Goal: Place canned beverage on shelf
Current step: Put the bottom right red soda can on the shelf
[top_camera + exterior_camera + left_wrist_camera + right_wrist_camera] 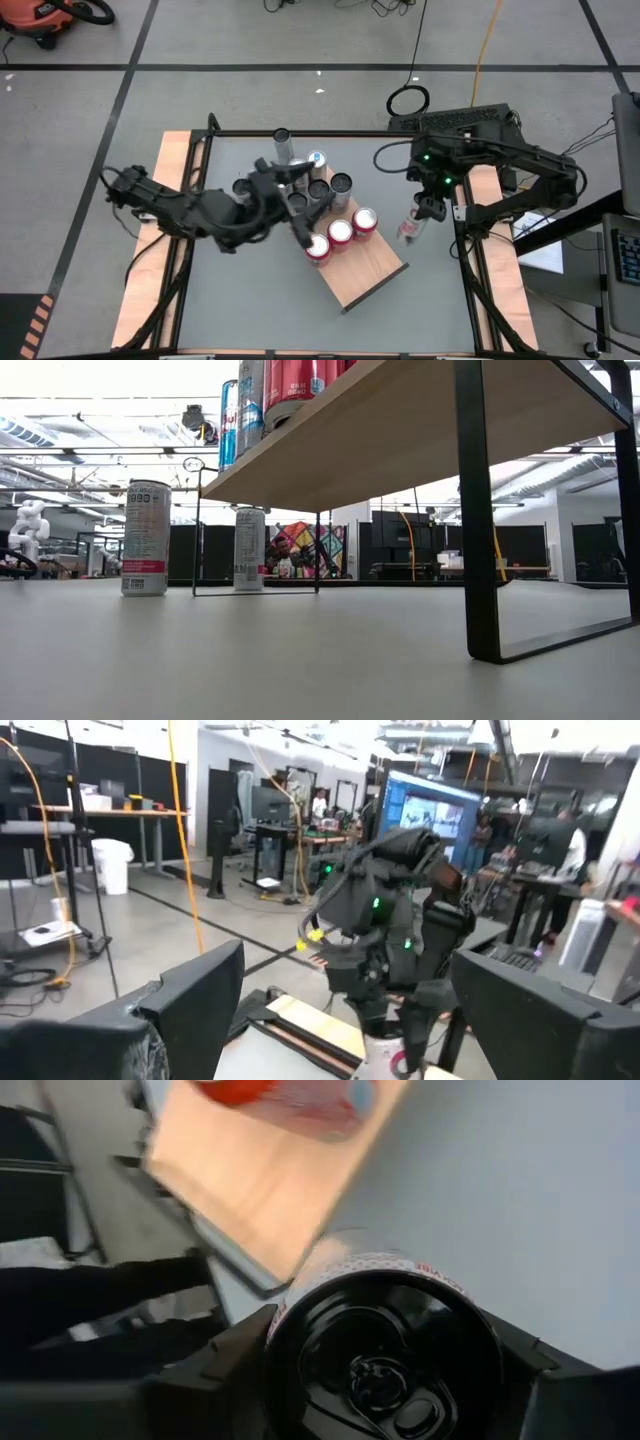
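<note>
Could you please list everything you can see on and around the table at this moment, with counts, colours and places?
Shelf: one, light-brown wooden board, black frame, mid-table.
Red-topped cans: three, in a row on the shelf.
Dark and silver cans: several, clustered at the shelf's far end; exact count unclear.
Pale cans: two, white with print, standing on the table in the low view.
Held can: one, white and red, dark top, right of the shelf.
Table: one, grey.
Left gripper: open, over the shelf's cans.
Right gripper: shut on the held can.
</note>
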{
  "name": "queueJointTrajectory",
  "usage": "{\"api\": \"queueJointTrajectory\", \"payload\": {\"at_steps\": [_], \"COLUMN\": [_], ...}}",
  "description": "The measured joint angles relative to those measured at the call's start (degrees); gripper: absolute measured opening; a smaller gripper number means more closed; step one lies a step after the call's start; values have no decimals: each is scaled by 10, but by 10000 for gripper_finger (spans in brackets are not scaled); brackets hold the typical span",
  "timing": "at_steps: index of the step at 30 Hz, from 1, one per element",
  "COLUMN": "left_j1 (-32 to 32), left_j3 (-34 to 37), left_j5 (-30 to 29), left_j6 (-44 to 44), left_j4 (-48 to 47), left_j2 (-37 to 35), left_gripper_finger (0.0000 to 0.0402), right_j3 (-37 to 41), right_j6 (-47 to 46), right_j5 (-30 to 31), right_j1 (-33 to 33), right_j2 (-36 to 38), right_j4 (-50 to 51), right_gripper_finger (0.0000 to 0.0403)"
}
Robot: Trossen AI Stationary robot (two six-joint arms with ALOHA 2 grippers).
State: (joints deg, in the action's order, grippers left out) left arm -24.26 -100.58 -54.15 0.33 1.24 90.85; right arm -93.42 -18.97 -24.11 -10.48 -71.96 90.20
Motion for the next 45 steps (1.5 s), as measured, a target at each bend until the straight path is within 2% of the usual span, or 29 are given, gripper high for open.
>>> {"api": "queueJointTrajectory", "payload": {"at_steps": [7,11,17,20,31,39,45], "left_j1": [7,8,-4,-8,-13,-18,-18], "left_j3": [-134,-182,-252,-283,-290,-290,-290], "left_j5": [0,-8,-33,-35,-9,16,19], "left_j6": [0,1,32,32,-18,-89,-120], "left_j4": [-33,-36,-34,-39,-48,-135,-187], "left_j2": [106,152,211,234,262,261,261], "left_gripper_finger": [359,359,359,359,359,359,359], "right_j3": [-59,-91,-113,-114,-114,-114,-114], "right_j6": [-50,-79,-175,-181,-215,-231,-235], "right_j5": [-34,-35,-45,-45,-27,-27,16], "right_j1": [37,58,76,84,87,87,87], "right_j2": [10,17,31,43,68,74,71], "right_j4": [-2,-1,-2,-10,-112,-202,-261], "right_gripper_finger": [225,225,225,225,225,225,225]}}
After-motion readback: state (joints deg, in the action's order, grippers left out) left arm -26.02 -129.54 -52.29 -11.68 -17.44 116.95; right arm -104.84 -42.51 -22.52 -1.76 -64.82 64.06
